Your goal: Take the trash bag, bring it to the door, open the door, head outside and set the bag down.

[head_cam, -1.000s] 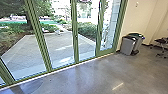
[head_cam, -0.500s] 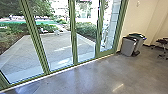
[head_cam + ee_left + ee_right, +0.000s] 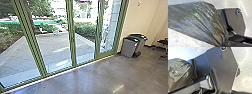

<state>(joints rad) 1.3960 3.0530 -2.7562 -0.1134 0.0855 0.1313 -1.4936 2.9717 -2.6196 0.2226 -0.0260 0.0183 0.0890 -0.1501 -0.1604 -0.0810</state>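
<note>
The dark, shiny trash bag (image 3: 199,21) is large in the left wrist view, its folds drawn together into a narrow neck where my left gripper (image 3: 222,45) is shut on it. In the right wrist view the crumpled bag (image 3: 179,74) shows beside the robot's dark plate and jointed bar; whether my right gripper is open or shut I cannot tell. A row of tall glass door panels in green frames (image 3: 72,37) stands across the head view, with a paved yard (image 3: 55,47) behind the glass.
Two bins, a grey one (image 3: 129,47) and one with a green top (image 3: 140,37), stand by the wall right of the doors. A dark wheeled chair (image 3: 163,42) is at the right edge. Outside are white chairs (image 3: 55,32) and bushes. Polished floor (image 3: 82,81) lies before the doors.
The head camera's view has shifted a little: the door frames on the left appear farther left and the bins slightly farther right. The robot itself has moved.
</note>
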